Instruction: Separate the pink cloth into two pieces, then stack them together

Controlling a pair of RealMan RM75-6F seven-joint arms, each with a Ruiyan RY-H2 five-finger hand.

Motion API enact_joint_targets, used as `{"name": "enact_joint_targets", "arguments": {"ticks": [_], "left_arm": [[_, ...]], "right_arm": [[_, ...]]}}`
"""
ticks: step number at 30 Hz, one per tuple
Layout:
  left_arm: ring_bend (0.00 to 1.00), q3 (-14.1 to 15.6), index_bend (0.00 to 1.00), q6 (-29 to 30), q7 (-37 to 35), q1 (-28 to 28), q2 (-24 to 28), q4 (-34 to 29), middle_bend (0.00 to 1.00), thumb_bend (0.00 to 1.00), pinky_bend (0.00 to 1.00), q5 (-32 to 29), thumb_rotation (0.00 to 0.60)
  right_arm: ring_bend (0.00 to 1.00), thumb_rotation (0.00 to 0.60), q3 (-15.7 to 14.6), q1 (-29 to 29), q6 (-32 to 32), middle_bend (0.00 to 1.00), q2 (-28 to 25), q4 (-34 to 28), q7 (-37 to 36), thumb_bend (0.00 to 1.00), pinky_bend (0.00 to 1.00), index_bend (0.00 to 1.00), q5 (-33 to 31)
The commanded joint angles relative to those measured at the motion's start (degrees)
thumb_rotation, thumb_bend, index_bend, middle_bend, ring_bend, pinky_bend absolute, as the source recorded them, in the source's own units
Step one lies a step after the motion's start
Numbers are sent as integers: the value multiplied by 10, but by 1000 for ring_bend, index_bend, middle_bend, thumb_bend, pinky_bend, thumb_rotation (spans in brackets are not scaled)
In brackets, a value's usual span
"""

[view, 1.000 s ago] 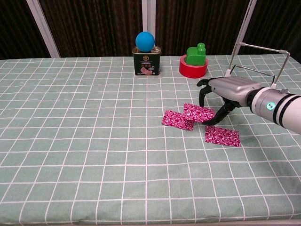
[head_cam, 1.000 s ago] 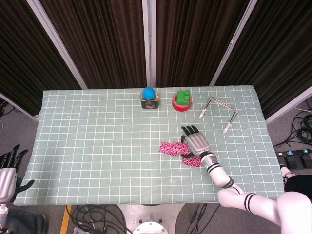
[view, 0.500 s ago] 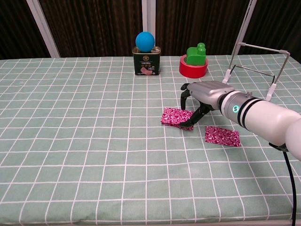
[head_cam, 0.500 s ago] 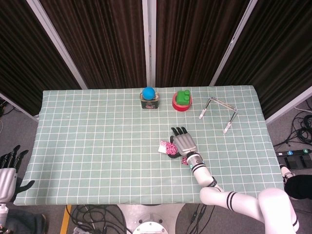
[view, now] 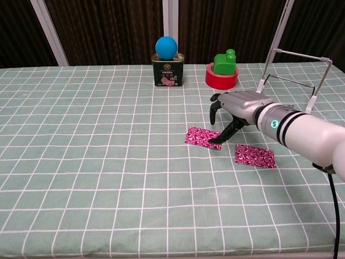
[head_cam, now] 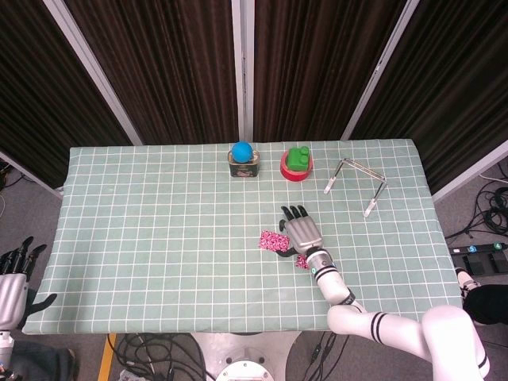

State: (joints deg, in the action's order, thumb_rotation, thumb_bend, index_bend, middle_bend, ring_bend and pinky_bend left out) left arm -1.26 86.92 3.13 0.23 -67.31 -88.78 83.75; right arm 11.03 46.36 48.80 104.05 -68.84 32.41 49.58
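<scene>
Head view: the right hand hovers over the near side of the green checked table, fingers spread and holding nothing, having edged slightly right since half a second ago. One pink cloth piece lies just left of it, more exposed than before; the other piece peeks out beside the wrist. The left hand hangs off the table's left edge, fingers apart.

Chest view: the right hand has lifted a little, one fingertip touching the left piece. The second piece lies flat to that piece's right, apart from it and unmoved.

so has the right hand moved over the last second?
Yes. The right hand moved left across the checked tablecloth, away from the wire rack, and now rests over the left pink patterned cloth piece.
</scene>
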Motion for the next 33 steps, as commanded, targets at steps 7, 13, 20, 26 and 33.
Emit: {"name": "enact_joint_targets", "arguments": {"ticks": [7,13,20,26,33], "left_arm": [[133,0,185,-1,3,-4,-3,-3,131,60,157,5,600],[133,3,185,5,6,0,0,-7,131,60,156,10,600],[133,6,185,9,7,2,1,-7,131,60,157,13,600],[133,5,185,7,9,2,3,-10,131,60,157,11,600],[133,2,185,2,16,-1,5,-20,131,60,157,6,600]], "right_arm": [[0,370,-73,-68,58,33,-104,-106,-14,93,0,363,67],[0,370,-101,-93,66,33,-116,-104,-31,91,0,363,96],[0,372,-103,-99,63,34,-94,-64,-48,91,0,363,120],[0,370,-101,-101,54,33,-77,-42,-50,94,0,363,129],[0,368,-101,-107,56,33,-73,-37,-48,94,0,362,138]]}}
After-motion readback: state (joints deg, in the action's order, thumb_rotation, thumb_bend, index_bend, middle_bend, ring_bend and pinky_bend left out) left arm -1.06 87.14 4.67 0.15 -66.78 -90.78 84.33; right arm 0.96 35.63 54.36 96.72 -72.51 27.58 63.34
